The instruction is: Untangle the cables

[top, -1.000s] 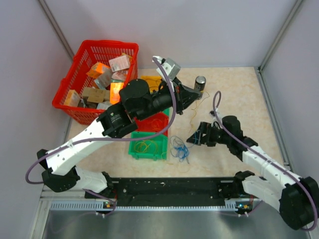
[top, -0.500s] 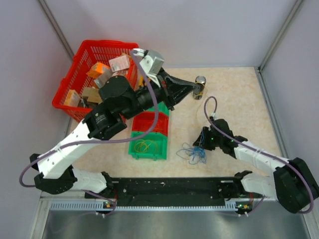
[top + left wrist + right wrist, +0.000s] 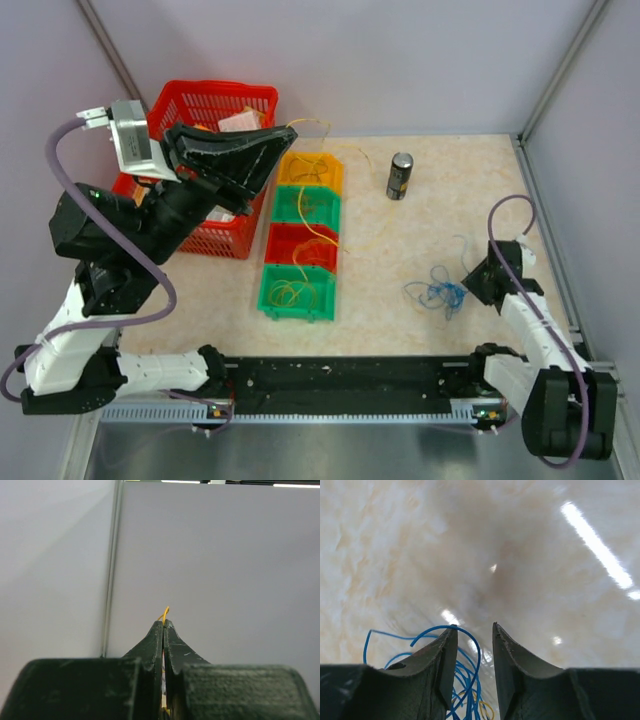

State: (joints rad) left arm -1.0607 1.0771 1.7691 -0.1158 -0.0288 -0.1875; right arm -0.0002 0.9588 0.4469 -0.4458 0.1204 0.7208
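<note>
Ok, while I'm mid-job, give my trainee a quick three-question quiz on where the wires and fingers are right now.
1. How many small bins stand in the row?
2. True or false: the left fingers are shut on an orange wire.
3. The blue wires lie: A in a bin; B on the table at the right fingers; C hanging off the table edge.
Key: 1 four; 2 true; 3 B.

Orange cable [image 3: 165, 612] hanging from left hand [image 3: 163, 625]; blue cables [image 3: 468, 695] cut off below.
</note>
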